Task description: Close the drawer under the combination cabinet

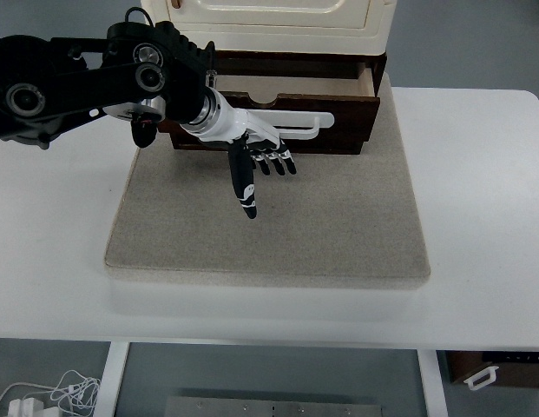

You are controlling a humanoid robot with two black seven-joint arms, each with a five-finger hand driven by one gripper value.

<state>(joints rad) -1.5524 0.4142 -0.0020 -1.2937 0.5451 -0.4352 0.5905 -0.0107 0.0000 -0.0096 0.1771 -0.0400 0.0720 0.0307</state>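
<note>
Black and white, my left hand (256, 156) reaches in from the left, pressed flat against the drawer (286, 111) front by its white handle (304, 130). My fingers (245, 187) are spread, holding nothing. Brown drawer sits partly open under the cream cabinet (269, 22), on a grey mat (338, 226).

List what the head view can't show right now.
- Drawer interior: mostly hidden by its own front panel and the cabinet above.
- Cabinet top: cut off by the picture's upper edge.
- Contact between left hand and drawer front: the hand's back hides it.
- Right arm: outside the picture.
- Items under the table: partly cut off by the picture's edges.
</note>
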